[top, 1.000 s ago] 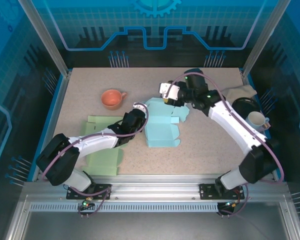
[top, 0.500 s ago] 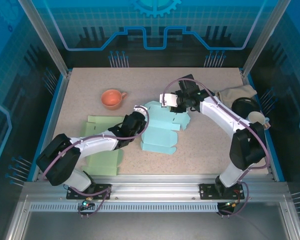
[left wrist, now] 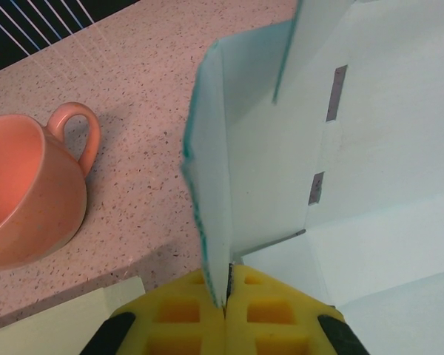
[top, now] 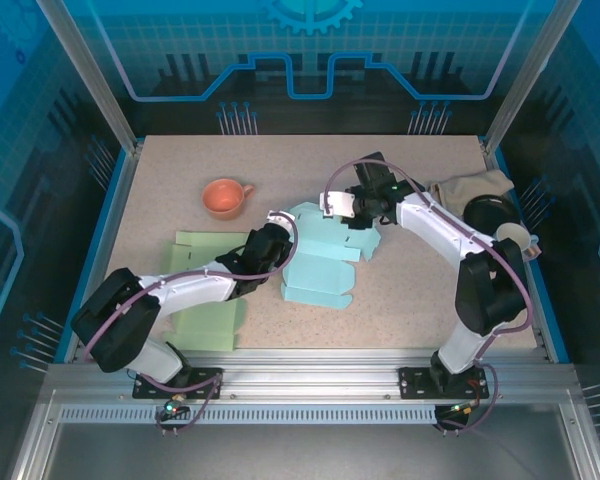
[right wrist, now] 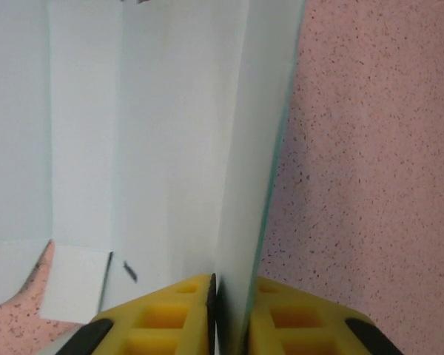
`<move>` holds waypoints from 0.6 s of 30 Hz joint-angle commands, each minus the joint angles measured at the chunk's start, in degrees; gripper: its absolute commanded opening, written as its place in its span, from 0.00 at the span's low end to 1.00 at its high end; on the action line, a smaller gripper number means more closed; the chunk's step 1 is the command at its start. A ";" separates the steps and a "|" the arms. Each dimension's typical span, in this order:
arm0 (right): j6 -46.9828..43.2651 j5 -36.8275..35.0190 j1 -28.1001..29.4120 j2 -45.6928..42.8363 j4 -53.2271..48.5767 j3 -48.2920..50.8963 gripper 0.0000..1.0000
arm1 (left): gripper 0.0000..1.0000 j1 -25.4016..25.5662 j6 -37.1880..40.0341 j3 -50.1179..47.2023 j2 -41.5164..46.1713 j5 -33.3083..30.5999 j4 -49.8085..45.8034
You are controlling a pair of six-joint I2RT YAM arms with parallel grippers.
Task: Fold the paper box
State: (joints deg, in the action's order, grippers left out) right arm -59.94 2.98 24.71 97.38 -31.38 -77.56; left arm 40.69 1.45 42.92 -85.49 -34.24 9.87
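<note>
Roughly at the middle of the table (top: pixel 410 300) lies the box (top: pixel 325 255), a pale blue paper blank, mostly flat with some flaps raised. The left gripper (top: pixel 280 240) is clenched on its left side: in the left wrist view a thin panel stands upright, edge-on, pinched between the two yellow pads (left wrist: pixel 185 314), with the slotted base of the box spread out to the right. The right gripper (top: pixel 352 212) is closing on the far right part of the box; its wrist view has a raised panel between its pads (right wrist: pixel 177 310), bare table beyond it. An orange cup (top: pixel 225 197) sits upright behind the left gripper, apart from the box, its handle toward it. Green sheets (top: pixel 205 320) lie flat under the left arm. At the right edge are a cloth (top: pixel 470 185), a black dish (top: pixel 490 210) and a white mug (top: pixel 515 240).
</note>
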 commanded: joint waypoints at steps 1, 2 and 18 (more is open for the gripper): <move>0.65 -0.87 0.15 -0.63 -2.14 0.48 0.13 | 0.00 0.24 -0.93 -1.31 1.42 0.05 2.55; 0.93 -1.32 0.33 -0.65 -2.20 0.56 0.13 | 0.00 0.20 -1.32 -1.50 1.45 0.10 2.97; 11.21 -6.74 2.27 -2.64 -3.92 1.67 0.00 | 0.27 -5.68 -22.61 -6.24 20.08 13.86 -2.32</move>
State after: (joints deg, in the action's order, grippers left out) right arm -51.79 -1.41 26.37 96.23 -33.01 -75.57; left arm 37.23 -12.36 37.10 -71.42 -26.61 9.28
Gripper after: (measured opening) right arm 0.044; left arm 0.268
